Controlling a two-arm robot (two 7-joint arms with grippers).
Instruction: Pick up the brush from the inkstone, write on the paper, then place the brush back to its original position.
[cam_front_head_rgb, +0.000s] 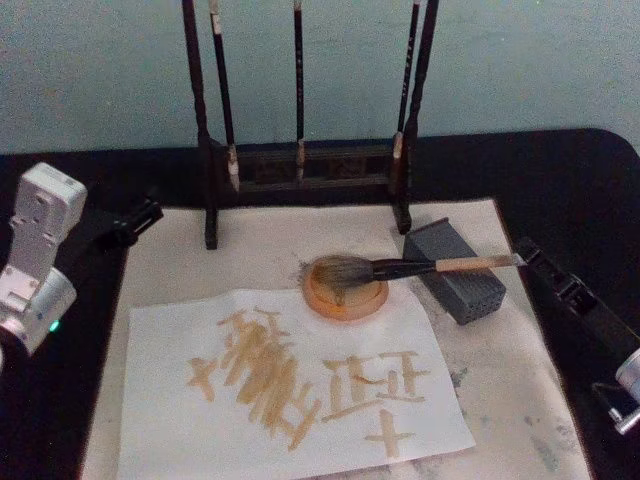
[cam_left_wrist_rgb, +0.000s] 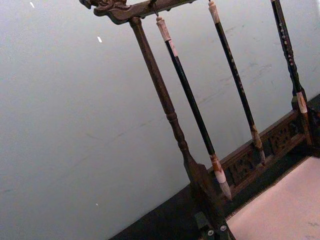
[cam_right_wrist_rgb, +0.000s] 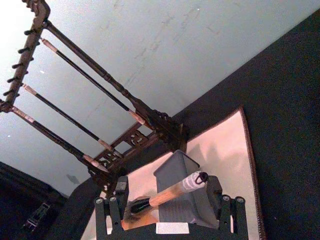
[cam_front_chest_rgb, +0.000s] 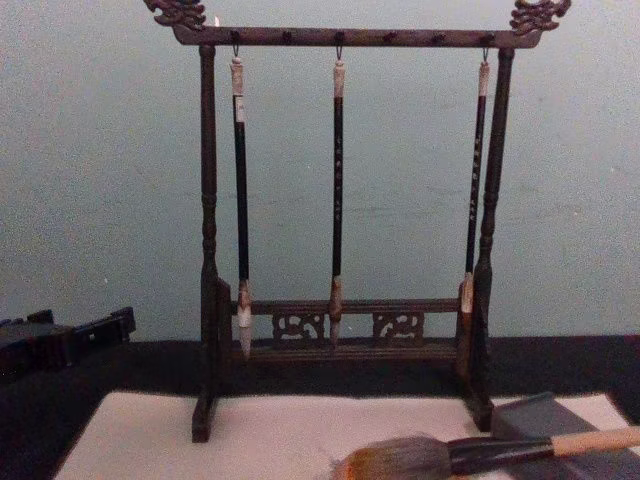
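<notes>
The brush (cam_front_head_rgb: 400, 268) lies with its bushy head on the round tan inkstone (cam_front_head_rgb: 345, 298) and its pale handle across a grey block (cam_front_head_rgb: 470, 285). The chest view shows the brush (cam_front_chest_rgb: 450, 457) low at the right. The paper (cam_front_head_rgb: 290, 400), a white sheet marked with brown strokes, lies in front of the inkstone. My right gripper (cam_front_head_rgb: 535, 260) is open just past the handle's end, touching nothing. In the right wrist view the handle (cam_right_wrist_rgb: 172, 191) shows between the gripper's spread fingers (cam_right_wrist_rgb: 107, 207). My left gripper (cam_front_head_rgb: 130, 222) hangs idle at the mat's far left corner.
A dark wooden rack (cam_front_head_rgb: 300, 165) with three thin hanging brushes stands at the back. A large off-white mat (cam_front_head_rgb: 520, 400) lies under the paper, inkstone and block on a black table. A pale wall closes the rear.
</notes>
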